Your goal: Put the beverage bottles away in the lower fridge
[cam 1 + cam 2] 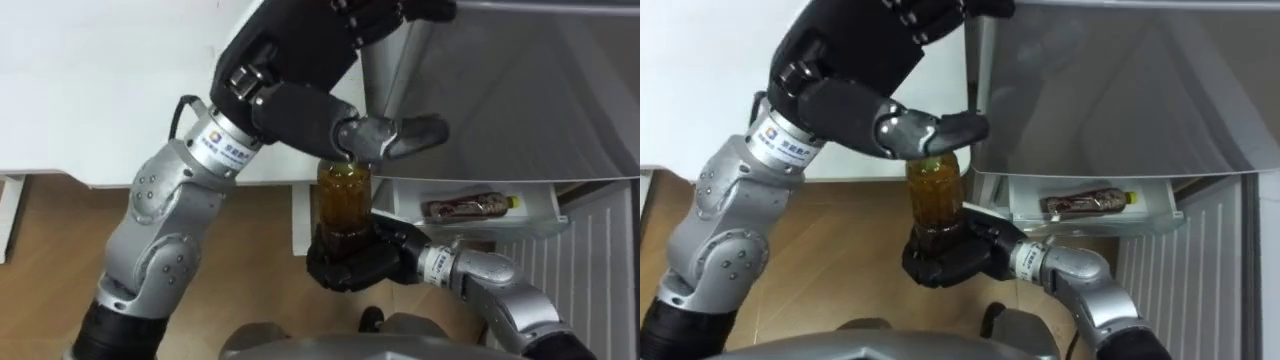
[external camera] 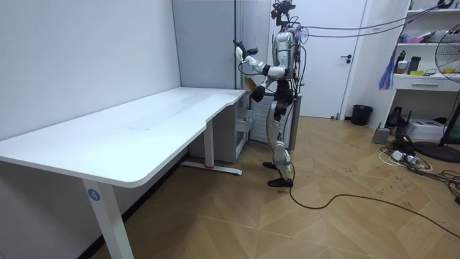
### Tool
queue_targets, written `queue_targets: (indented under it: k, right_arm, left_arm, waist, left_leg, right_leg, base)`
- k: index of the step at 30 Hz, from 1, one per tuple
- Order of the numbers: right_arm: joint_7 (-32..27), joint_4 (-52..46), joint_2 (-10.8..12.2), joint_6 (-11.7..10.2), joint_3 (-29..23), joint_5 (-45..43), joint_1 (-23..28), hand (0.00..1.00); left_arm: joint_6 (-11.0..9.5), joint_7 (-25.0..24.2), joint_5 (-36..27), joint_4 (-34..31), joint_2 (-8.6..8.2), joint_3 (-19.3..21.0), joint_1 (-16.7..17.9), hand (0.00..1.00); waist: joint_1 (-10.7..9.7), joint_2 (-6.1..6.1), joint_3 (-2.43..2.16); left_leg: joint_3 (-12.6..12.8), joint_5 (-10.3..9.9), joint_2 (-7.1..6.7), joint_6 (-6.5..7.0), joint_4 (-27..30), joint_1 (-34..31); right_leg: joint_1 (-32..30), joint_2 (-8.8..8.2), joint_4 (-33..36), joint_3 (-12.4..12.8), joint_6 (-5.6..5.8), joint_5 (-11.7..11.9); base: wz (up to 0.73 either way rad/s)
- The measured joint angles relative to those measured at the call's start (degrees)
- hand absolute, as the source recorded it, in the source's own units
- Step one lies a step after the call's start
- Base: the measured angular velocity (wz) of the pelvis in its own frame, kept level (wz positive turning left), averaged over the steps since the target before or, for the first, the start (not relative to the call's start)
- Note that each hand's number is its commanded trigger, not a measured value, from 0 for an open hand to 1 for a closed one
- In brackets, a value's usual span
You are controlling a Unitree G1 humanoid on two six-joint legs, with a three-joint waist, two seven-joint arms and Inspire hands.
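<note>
My right robot hand (image 1: pixel 352 268) is clenched round the base of an amber drink bottle (image 1: pixel 343 200). It holds the bottle upright in front of the open fridge, just left of the white fridge shelf (image 1: pixel 545 228). My left robot hand (image 1: pixel 295 60) is raised above the bottle, fingers open in the air, thumb out over the cap. A brown bottle (image 1: pixel 470 207) lies on that shelf, so I judge one drink done. The held one is not yet in. The white table (image 1: pixel 90 90) lies to the left.
</note>
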Motion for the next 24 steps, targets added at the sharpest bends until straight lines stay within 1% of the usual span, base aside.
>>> queue_targets:
  k: [4, 6, 7, 8, 9, 11, 13, 14, 16, 17, 18, 19, 22, 23, 24]
  right_arm:
    - [-1.98, 0.02, 0.18, 0.06, -0.97, -1.37, 0.01, 1.0]
    - [-3.39, 0.04, 0.93, 0.78, -2.0, -1.88, 0.04, 1.0]
    - [-4.03, 0.04, 1.07, 1.24, -2.25, -1.89, 0.04, 1.0]
    - [-4.31, 0.05, 1.1, 1.34, -2.26, -1.89, 0.05, 1.0]
    - [-4.56, 0.05, 1.13, 1.47, -2.25, -1.96, 0.05, 1.0]
    - [-4.61, 0.03, 1.07, 1.49, -2.41, -2.47, 0.29, 1.0]
    - [-4.71, -0.06, 2.19, 1.47, -4.02, -4.34, 1.95, 1.0]
    - [-4.9, -0.06, 2.23, 1.47, -4.06, -4.47, 2.32, 1.0]
    - [-5.02, -0.05, 2.15, 1.47, -4.59, -4.37, 3.39, 1.0]
    - [-5.04, -0.05, 2.14, 1.46, -4.76, -4.3, 3.59, 1.0]
    - [-4.98, -0.07, 2.21, 1.46, -5.64, -4.07, 4.01, 1.0]
    - [-4.98, -0.1, 2.21, 1.46, -6.28, -3.96, 4.22, 1.0]
    - [-5.17, -0.13, 2.61, 1.43, -9.58, -4.56, 4.98, 1.0]
    - [-5.22, -0.14, 2.62, 1.43, -9.87, -4.74, 5.09, 1.0]
    - [-5.25, -0.55, 2.79, 1.42, -10.95, -5.01, 5.71, 1.0]
  left_arm:
    - [-0.12, -0.02, -5.99, -1.62, -0.94, 4.13, -0.25, 0.0]
    - [-0.17, -0.01, -8.17, -2.39, -1.62, 6.11, -0.91, 0.0]
    - [-0.17, 0.0, -8.75, -3.02, -1.95, 6.55, -1.28, 0.0]
    - [-0.25, 0.0, -9.22, -3.36, -2.05, 6.63, -1.4, 0.0]
    - [-0.66, 0.01, -9.5, -3.72, -2.2, 6.64, -1.74, 0.0]
    - [-0.8, 0.0, -9.37, -4.36, -2.54, 7.06, -2.05, 0.0]
    - [-0.98, 0.08, -9.26, -5.34, -2.95, 9.03, -2.05, 0.0]
    - [-1.07, 0.17, -9.25, -5.52, -3.08, 9.87, -2.05, 0.0]
    - [-2.07, 2.29, -9.31, -6.9, -3.09, 13.03, -2.05, 0.0]
    - [-2.34, 2.76, -9.31, -7.28, -3.12, 13.78, -2.06, 0.0]
    - [-2.5, 3.61, -9.38, -8.15, -3.17, 15.3, -2.13, 0.0]
    - [-2.56, 3.82, -9.41, -8.51, -3.21, 16.31, -2.13, 0.0]
    - [-3.86, 7.15, -9.4, -8.7, -3.42, 23.52, -2.08, 0.0]
    - [-4.08, 8.05, -9.39, -8.61, -3.61, 24.74, -2.0, 0.0]
    - [-4.62, 9.81, -9.4, -8.49, -4.4, 26.92, -1.67, 0.0]
  waist:
    - [0.3, 0.0, -0.01]
    - [1.16, 0.01, -0.04]
    - [1.57, 0.01, -0.04]
    - [1.68, 0.03, -0.06]
    - [2.09, 0.09, -0.1]
    - [2.87, 0.1, -0.16]
    - [3.44, 0.19, -0.27]
    - [3.52, 0.26, -0.32]
    - [3.59, 0.42, -0.51]
    - [3.83, 0.42, -0.55]
    - [4.7, 0.37, -0.66]
    - [5.06, 0.36, -0.66]
    - [7.16, 0.5, -0.78]
    - [7.75, 0.58, -0.84]
    - [8.12, 0.63, -0.86]
  left_leg:
    - [0.03, 0.0, 0.03, 0.0, 0.01, 0.1]
    - [0.15, 0.0, 0.0, 0.0, 0.05, 0.12]
    - [0.15, 0.0, 0.0, 0.0, 0.05, 0.12]
    - [0.14, 0.0, 0.0, 0.0, 0.05, 0.12]
    - [0.09, 0.0, 0.0, 0.0, 0.07, 0.13]
    - [0.05, 0.0, 0.04, 0.0, 0.06, 0.08]
    - [-0.26, 0.0, 0.1, 0.0, 0.04, 0.01]
    - [-0.41, 0.0, 0.09, 0.0, 0.03, 0.01]
    - [-0.92, 0.01, 0.03, 0.0, 0.0, 0.08]
    - [-0.98, 0.01, 0.01, 0.0, 0.0, 0.14]
    - [-0.89, 0.01, 0.01, 0.0, -0.04, 0.25]
    - [-0.89, 0.02, 0.0, 0.0, -0.09, 0.3]
    - [-0.63, 0.11, -0.07, -0.04, -0.85, 1.98]
    - [-0.6, 0.11, -0.05, -0.04, -0.95, 2.29]
    - [-0.62, 0.11, -0.06, -0.04, -1.18, 2.83]
  right_leg:
    - [-0.02, -0.01, 0.14, 0.16, 0.0, 0.0]
    - [-0.07, 0.0, 0.14, 0.17, 0.0, 0.0]
    - [-0.09, 0.0, 0.15, 0.17, 0.0, 0.0]
    - [-0.08, 0.0, 0.15, 0.17, 0.0, 0.0]
    - [-0.04, 0.0, 0.17, 0.13, 0.0, 0.0]
    - [0.0, 0.0, 0.13, 0.05, 0.0, 0.0]
    - [0.21, 0.0, -0.07, -0.41, 0.0, 0.0]
    - [0.3, -0.04, -0.07, -0.63, 0.0, 0.0]
    - [0.58, -0.2, -0.06, -1.37, 0.0, 0.0]
    - [0.62, -0.21, -0.05, -1.4, 0.0, 0.0]
    - [0.63, -0.21, -0.07, -1.51, 0.0, 0.0]
    - [0.68, -0.25, -0.07, -1.49, 0.0, 0.0]
    - [1.8, -0.24, -0.06, -1.27, 0.15, -0.1]
    - [2.09, -0.2, -0.03, -1.26, 0.16, -0.11]
    - [2.59, -0.22, -0.08, -1.34, 0.2, -0.14]
  base:
    - [0.0]
    - [-0.02]
    - [0.0]
    - [0.0]
    - [0.0]
    - [0.0]
    - [0.07]
    - [0.1]
    - [0.11]
    - [0.03]
    - [0.0]
    - [-0.03]
    - [-0.03]
    - [0.0]
    - [0.03]
